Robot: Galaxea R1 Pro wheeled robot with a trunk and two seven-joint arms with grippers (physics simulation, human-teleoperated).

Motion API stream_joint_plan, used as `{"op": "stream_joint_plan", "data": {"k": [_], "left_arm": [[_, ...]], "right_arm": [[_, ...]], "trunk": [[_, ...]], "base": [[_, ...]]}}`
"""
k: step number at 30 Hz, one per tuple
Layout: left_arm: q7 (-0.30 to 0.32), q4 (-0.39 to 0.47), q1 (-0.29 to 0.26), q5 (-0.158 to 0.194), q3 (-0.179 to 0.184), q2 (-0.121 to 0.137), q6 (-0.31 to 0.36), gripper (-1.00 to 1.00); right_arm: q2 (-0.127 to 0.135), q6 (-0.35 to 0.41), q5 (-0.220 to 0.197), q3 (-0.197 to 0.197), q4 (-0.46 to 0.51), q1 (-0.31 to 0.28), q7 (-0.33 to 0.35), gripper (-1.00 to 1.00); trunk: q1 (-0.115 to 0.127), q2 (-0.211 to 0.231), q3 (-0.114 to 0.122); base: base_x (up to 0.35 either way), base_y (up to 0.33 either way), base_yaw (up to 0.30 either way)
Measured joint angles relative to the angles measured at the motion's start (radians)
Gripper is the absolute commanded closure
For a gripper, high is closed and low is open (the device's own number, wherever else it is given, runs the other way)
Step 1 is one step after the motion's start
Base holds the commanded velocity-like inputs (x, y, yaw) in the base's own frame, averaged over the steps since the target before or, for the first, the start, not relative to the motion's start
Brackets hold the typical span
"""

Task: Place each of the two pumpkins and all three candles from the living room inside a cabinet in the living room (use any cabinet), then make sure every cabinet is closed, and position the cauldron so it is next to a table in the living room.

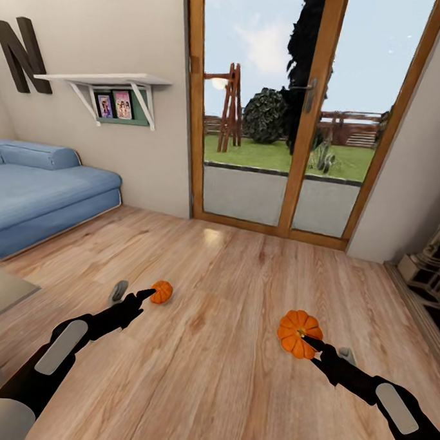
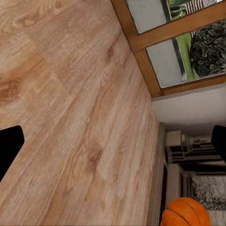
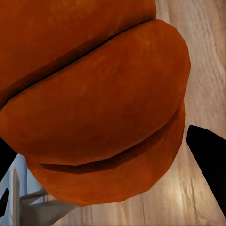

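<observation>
Reaching forward over the wooden floor (image 1: 226, 349), both dark arms extend from the lower corners of the head view. The right tool (image 1: 307, 341) has its fingers spread around the nearer pumpkin (image 1: 299, 332), one black tip lying across its orange top; in the right wrist view that pumpkin's ribbed orange skin (image 3: 94, 108) looms very close, with dark fingertips (image 3: 209, 155) at either side, and whether they press on it I cannot tell. The left tool (image 1: 145, 295) points at the farther pumpkin (image 1: 162, 291), its tip at that pumpkin's near edge; in the left wrist view the two black fingers (image 2: 9, 146) stand wide apart over bare boards, so this tool is spread and grips nothing, while a pumpkin (image 2: 186, 213) shows at the frame's edge. Beyond the pumpkins stands a wood-framed glass door (image 1: 309, 121) onto a garden. A blue sofa (image 1: 41, 191) sits by the left wall under a white wall shelf (image 1: 105, 80) holding pictures.
</observation>
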State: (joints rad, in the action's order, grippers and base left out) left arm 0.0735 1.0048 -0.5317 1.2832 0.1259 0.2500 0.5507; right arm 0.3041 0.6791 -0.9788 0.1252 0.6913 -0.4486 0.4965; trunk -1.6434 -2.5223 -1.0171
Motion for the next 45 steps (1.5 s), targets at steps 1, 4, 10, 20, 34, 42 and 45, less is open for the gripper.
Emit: {"op": "stream_joint_plan", "data": {"k": [1, 4, 10, 20, 34, 42, 45], "left_arm": [[0.0, 0.0, 0.0, 0.0, 0.0, 0.0, 0.0, -1.0], [0.0, 0.0, 0.0, 0.0, 0.0, 0.0, 0.0, -1.0], [0.0, 0.0, 0.0, 0.0, 0.0, 0.0, 0.0, -1.0], [0.0, 0.0, 0.0, 0.0, 0.001, 0.0, 0.001, -1.0], [0.006, 0.001, 0.0, 0.0, 0.002, 0.0, 0.001, -1.0], [0.009, 0.001, 0.0, -0.001, 0.003, 0.0, 0.003, -1.0], [0.009, 0.001, 0.0, -0.003, 0.003, 0.0, 0.003, -1.0]], "right_arm": [[0.0, 0.0, 0.0, -0.001, 0.0, 0.0, 0.0, 1.0], [0.001, 0.0, 0.0, -0.003, 0.0, 0.0, -0.001, 1.0], [0.002, 0.0, 0.0, -0.002, 0.0, 0.0, 0.0, 1.0], [0.001, 0.0, 0.0, -0.003, 0.0, 0.0, -0.001, 1.0], [0.0, 0.0, 0.0, -0.005, 0.001, 0.0, 0.004, 1.0], [-0.002, 0.014, -0.009, -0.008, 0.081, 0.001, 0.016, 1.0], [-0.008, 0.021, -0.011, -0.009, 0.118, 0.002, 0.017, 1.0]], "trunk": [[0.0, 0.0, 0.0], [0.0, 0.0, 0.0], [0.0, 0.0, 0.0], [0.0, 0.0, 0.004], [0.0, 0.0, 0.012], [0.0, 0.0, 0.015], [0.0, 0.0, 0.015]], "base": [[0.308, -0.112, 0.002], [0.308, -0.112, 0.001], [0.308, -0.112, 0.003], [0.308, -0.112, 0.19], [0.308, -0.112, 0.27], [0.308, -0.112, 0.173], [0.308, -0.112, 0.036]]}}
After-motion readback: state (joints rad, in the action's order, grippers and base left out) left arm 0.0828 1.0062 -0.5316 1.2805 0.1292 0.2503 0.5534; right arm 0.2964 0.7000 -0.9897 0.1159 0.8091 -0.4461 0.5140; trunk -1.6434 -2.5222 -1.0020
